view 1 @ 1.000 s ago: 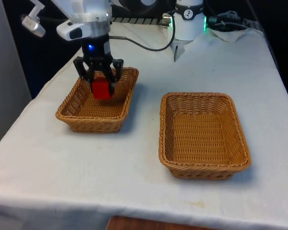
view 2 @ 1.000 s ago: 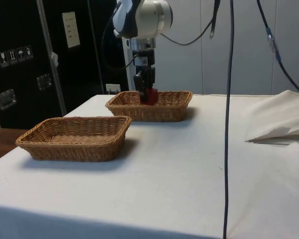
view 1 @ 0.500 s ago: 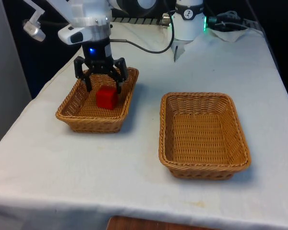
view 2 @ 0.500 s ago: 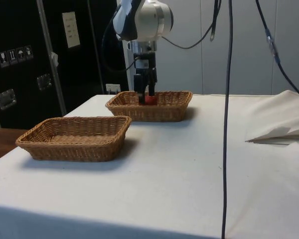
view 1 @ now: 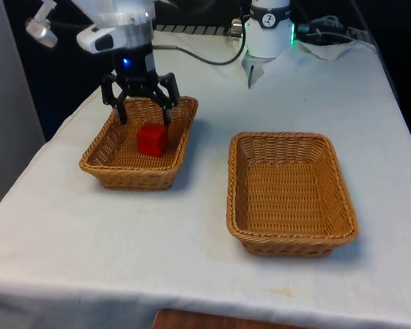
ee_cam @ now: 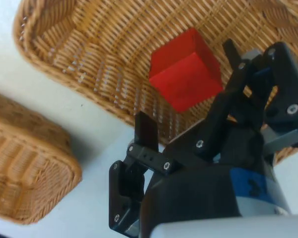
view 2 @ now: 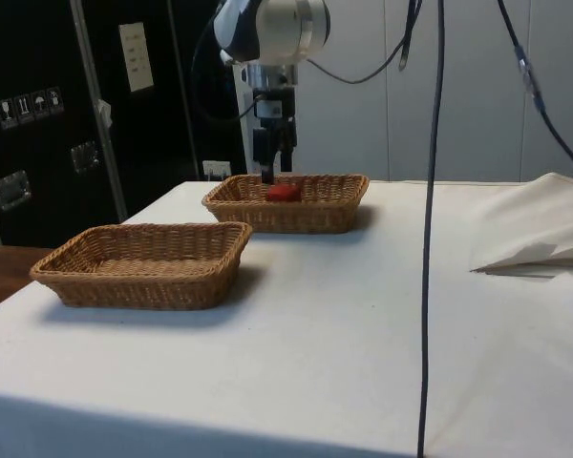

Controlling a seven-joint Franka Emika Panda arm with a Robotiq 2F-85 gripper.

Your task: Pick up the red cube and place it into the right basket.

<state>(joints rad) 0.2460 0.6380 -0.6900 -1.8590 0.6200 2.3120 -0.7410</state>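
Red cube (view 1: pixel 152 138) sits on the floor of the basket (view 1: pixel 103 161) at the front view's left, resting on the wicker, not held. Side view has the cube (view 2: pixel 285 192) poking just over the rim of the far basket (view 2: pixel 315 215); wrist view shows the cube (ee_cam: pixel 185 69) lying in the weave between the spread fingers, touching neither.

Tool (view 1: pixel 140 113) is released, fingers wide apart, hovering above the cube and clear of it. In side view the tool (view 2: pixel 273 170) hangs just above the basket rim.

What changed: 1 s ago the cube was clamped in the tool and hanging over this basket; 0.5 s ago it was already dropped, tool open right around it; now the tool has lifted higher. So the drop is done and the arm is backing off.

Other basket (view 1: pixel 291 236), at the front view's right, holds nothing; in side view it's the nearer basket (view 2: pixel 138 277). Both stand on the table (view 1: pixel 205 260), well apart.

Meaning for task: if "right" is the robot's own side, cube looks placed correctly and task is prob. complete, only retreat left. If counted from the front view, it's the wrong basket.
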